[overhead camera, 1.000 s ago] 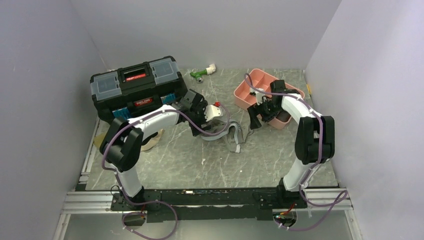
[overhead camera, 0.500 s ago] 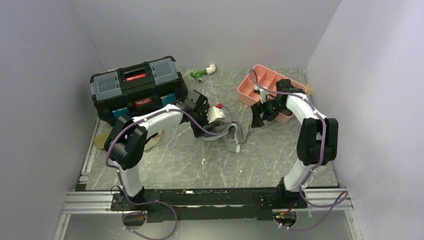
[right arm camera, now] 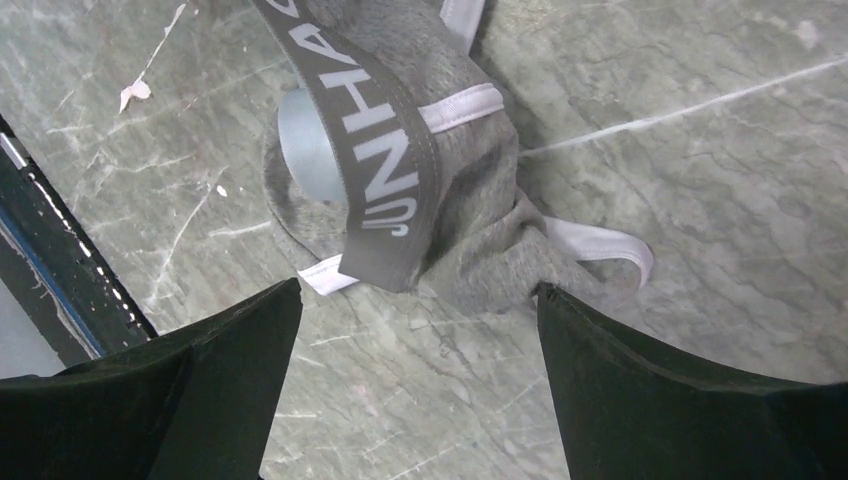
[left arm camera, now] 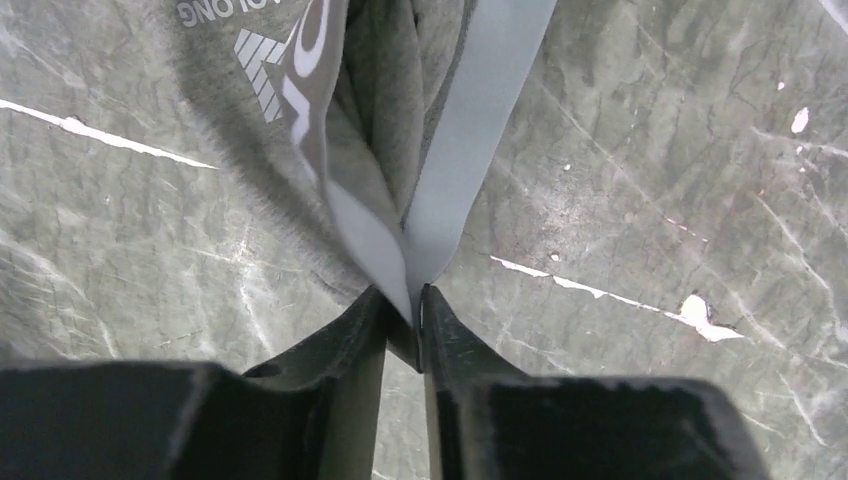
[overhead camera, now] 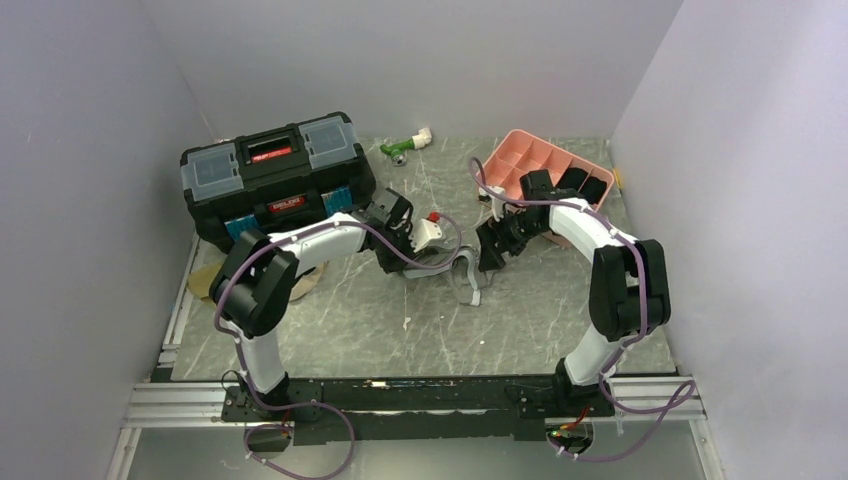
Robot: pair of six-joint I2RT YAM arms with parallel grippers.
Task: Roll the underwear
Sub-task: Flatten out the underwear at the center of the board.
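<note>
Currently left gripper [left arm camera: 405, 310] is clamping the grey underwear [overhead camera: 466, 277] by its waistband [left arm camera: 470, 120] on the table [overhead camera: 540, 310], right gripper [right arm camera: 418, 295] is hovering spread above the other end, ideally grabbing band too, pulling flat.

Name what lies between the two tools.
The grey briefs, seen in the top view; the left tool pinches their waistband, and the right tool is open.

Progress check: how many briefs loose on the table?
2: grey pair at centre; tan pair beside the toolbox, partly under the left arm. Dark items in the pink tray may be more.
</note>
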